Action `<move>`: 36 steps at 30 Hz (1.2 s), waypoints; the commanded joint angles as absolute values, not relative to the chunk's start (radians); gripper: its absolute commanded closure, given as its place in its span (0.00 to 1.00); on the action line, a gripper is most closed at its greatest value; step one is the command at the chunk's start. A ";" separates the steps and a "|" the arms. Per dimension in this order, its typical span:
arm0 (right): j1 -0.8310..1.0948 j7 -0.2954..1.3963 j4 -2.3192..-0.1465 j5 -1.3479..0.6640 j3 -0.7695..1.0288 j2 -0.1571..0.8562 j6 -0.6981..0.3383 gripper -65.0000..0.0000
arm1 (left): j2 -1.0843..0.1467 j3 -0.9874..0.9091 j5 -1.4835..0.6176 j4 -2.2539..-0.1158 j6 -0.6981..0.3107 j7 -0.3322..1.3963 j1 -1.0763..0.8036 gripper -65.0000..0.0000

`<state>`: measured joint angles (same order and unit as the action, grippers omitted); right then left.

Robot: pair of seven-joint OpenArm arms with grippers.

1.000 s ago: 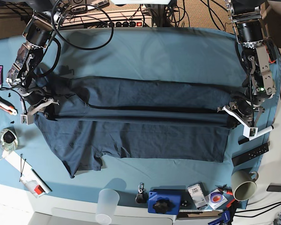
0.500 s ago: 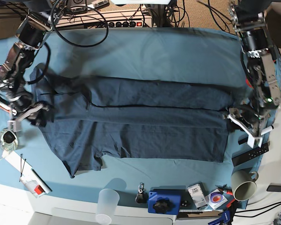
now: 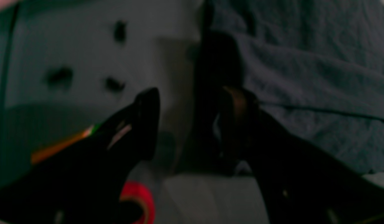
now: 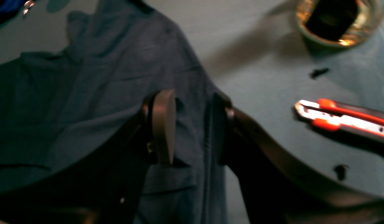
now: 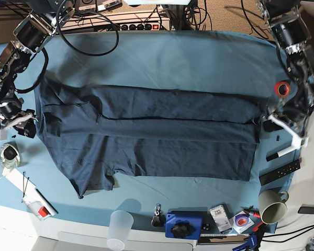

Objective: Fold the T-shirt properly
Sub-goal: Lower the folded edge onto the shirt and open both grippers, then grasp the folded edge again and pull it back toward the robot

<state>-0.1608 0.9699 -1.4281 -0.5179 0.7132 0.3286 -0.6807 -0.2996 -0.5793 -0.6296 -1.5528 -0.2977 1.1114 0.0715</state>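
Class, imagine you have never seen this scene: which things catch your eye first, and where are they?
A big dark T-shirt lies spread across the middle of the blue tablecloth, its top third folded down. An open gripper waits off each end, the left gripper and the right gripper. Small clutter lines the near edge, including a mug.

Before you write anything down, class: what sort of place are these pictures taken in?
Probably a robotics lab bench: a table cloth with a T-shirt spread on it, a power strip amid tangled cables behind, and tools and a plastic cup along the edges.
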 commanded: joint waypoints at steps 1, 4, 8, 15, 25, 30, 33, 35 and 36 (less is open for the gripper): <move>-0.179 0.952 -1.446 -0.534 0.724 0.349 -0.684 0.68 | -0.316 -0.601 -0.684 -1.572 -0.318 1.111 0.076 0.47; -0.177 0.970 -1.446 -0.534 0.730 0.349 -0.684 0.68 | -0.316 -0.627 -0.773 -1.572 -0.347 1.128 0.038 0.42; -0.178 0.989 -1.446 -0.534 0.730 0.349 -0.684 0.68 | -0.299 -0.608 -0.823 -1.572 -0.368 1.130 0.008 0.42; -0.177 1.004 -1.446 -0.529 0.730 0.349 -0.683 0.68 | -0.232 -0.537 -0.675 -1.568 -0.315 1.072 0.002 0.42; -0.129 1.046 -1.446 -0.531 0.736 0.370 -0.668 0.68 | -0.230 -0.504 -0.573 -1.568 -0.234 1.067 -0.002 0.48; -0.069 1.023 -1.446 -0.535 0.768 0.382 -0.611 0.68 | -0.230 -0.501 -0.666 -1.568 -0.284 1.104 -0.006 0.48; -0.049 1.025 -1.446 -0.536 0.788 0.382 -0.611 0.68 | -0.230 -0.501 -0.685 -1.568 -0.289 1.108 -0.006 0.48; -0.039 1.046 -1.446 -0.560 0.798 0.382 -0.613 0.66 | -0.230 -0.501 -0.685 -1.568 -0.289 1.109 -0.006 0.48; -0.038 1.073 -1.446 -0.591 0.801 0.382 -0.613 0.63 | -0.231 -0.501 -0.685 -1.568 -0.289 1.111 -0.006 0.48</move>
